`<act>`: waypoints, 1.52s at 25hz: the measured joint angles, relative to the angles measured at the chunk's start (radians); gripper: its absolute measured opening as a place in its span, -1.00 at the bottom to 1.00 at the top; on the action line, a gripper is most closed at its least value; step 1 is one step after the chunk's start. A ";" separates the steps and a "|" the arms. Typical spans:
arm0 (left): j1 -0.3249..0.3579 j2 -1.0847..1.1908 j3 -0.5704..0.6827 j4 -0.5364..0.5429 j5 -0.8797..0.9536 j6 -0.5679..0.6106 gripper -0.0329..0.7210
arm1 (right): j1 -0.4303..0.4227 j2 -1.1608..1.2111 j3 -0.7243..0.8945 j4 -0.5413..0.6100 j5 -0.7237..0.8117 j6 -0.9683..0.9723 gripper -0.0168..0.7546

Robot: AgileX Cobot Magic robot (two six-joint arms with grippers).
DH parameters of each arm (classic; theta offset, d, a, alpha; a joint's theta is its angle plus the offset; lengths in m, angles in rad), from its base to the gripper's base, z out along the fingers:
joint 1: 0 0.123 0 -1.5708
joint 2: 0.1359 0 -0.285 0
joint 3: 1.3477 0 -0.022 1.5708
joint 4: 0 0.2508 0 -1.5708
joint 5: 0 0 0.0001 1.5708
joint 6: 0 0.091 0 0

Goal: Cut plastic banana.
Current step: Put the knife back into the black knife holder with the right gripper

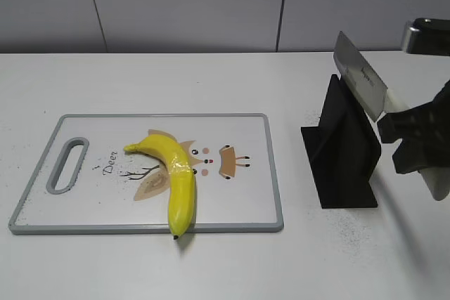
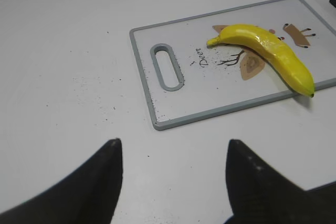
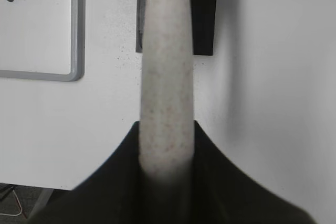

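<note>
Exterior camera slants down frontally; both wrist cameras (closer) share its cutting board (image 1: 232,224).
</note>
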 joint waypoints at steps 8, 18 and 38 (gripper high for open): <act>0.000 0.000 0.000 0.002 0.000 0.000 0.64 | 0.000 0.016 -0.058 0.008 0.075 0.003 -0.54; 0.000 0.000 0.000 0.004 -0.001 0.000 0.64 | 0.000 0.094 -0.058 0.022 0.092 0.003 -0.54; 0.000 0.000 0.000 0.007 -0.003 0.000 0.64 | 0.000 0.165 -0.082 0.078 0.001 -0.013 0.54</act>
